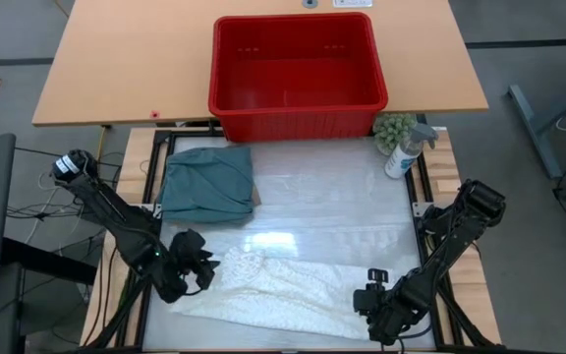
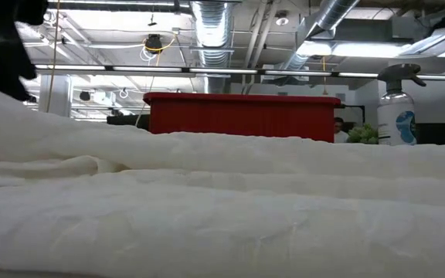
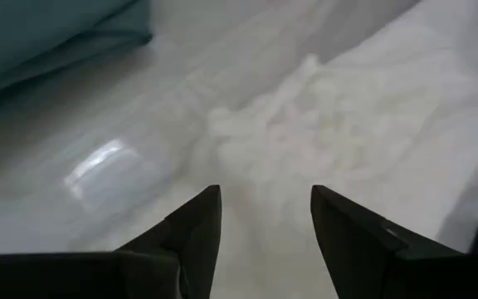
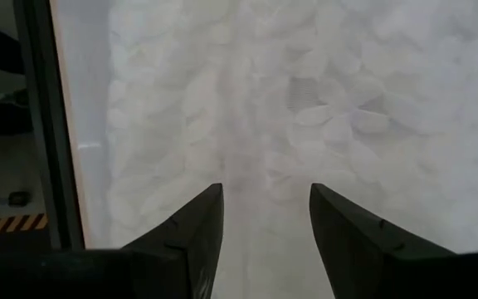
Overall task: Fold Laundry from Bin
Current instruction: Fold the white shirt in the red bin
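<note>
White cloth (image 1: 283, 285) lies spread on the near table (image 1: 332, 211); both pincers, left (image 1: 207, 267) and right (image 1: 369, 295), hover apart over its ends. Folded teal garment (image 1: 207, 183) sits near the red bin (image 1: 298, 74).

Two dark, jointed arms are seen; each ends in matte black jaws with smooth, tapered, wedge-shaped fingers (image 3: 193, 237).

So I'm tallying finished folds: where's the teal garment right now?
In the high view, the teal garment lies folded on the table's left side, just in front of the red bin, beyond the white garment.
</note>
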